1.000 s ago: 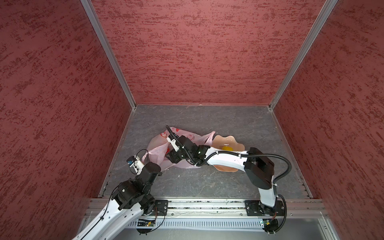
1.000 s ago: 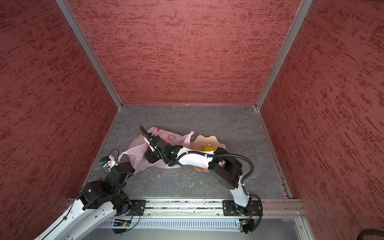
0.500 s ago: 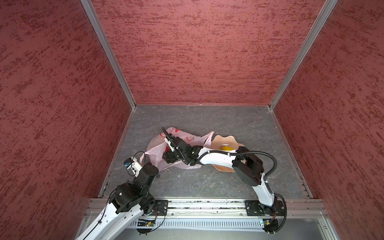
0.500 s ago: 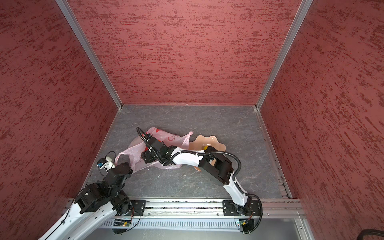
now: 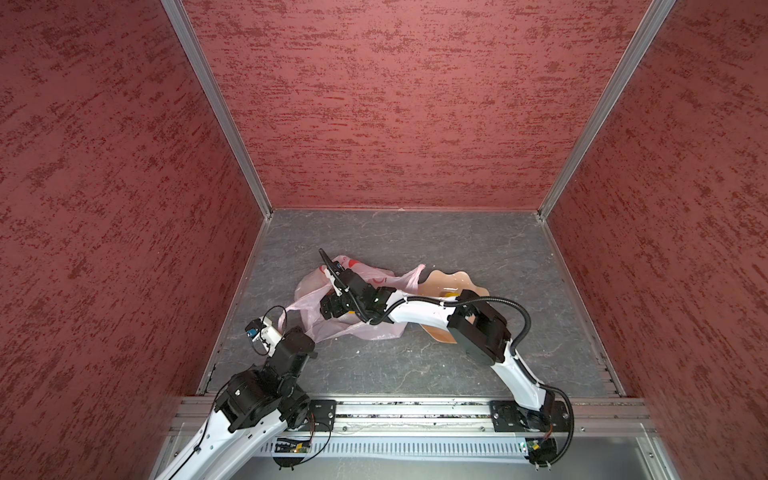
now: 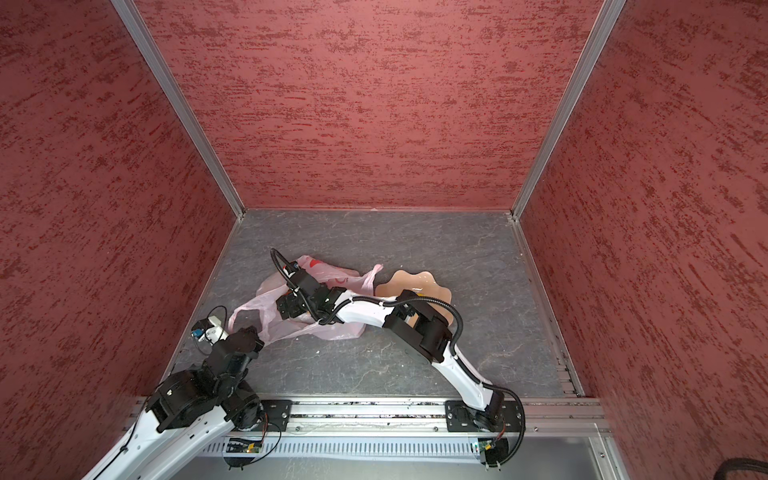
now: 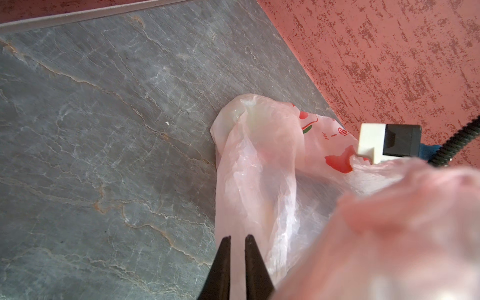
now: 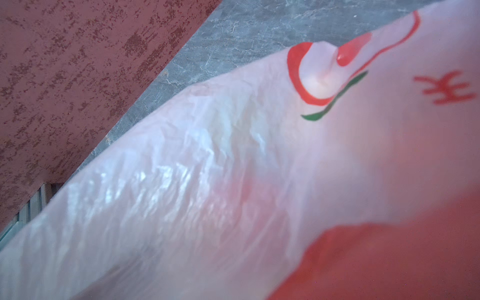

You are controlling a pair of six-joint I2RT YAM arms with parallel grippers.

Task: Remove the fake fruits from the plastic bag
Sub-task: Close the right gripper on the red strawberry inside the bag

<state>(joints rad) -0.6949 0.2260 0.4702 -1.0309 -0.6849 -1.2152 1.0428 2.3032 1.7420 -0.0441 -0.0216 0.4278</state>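
Note:
The pale-pink plastic bag [image 5: 374, 278] [image 6: 332, 276] lies crumpled on the grey floor, left of centre. My left gripper [image 7: 237, 237] is shut on a strip of its film [image 7: 254, 161], at the near-left handle loop in both top views [image 5: 307, 334]. My right gripper [image 5: 330, 309] [image 6: 286, 309] reaches across into the bag's mouth. Bag film [image 8: 207, 168] covers its wrist view and hides the fingers. A blurred red shape [image 8: 389, 259] fills one corner there; fruit or print, I cannot tell. A yellow fake fruit [image 5: 451, 296] shows in the dish, half hidden by the right arm.
A peach wavy-edged dish [image 5: 453, 278] [image 6: 419, 280] sits right of the bag, partly under the right forearm. Red textured walls enclose the floor on three sides. An aluminium rail [image 5: 415, 409] carrying both arm bases runs along the front.
The right arm has stretched left, pushing its gripper further into the bag. The left gripper has drawn back a little toward the front left, still holding the handle.

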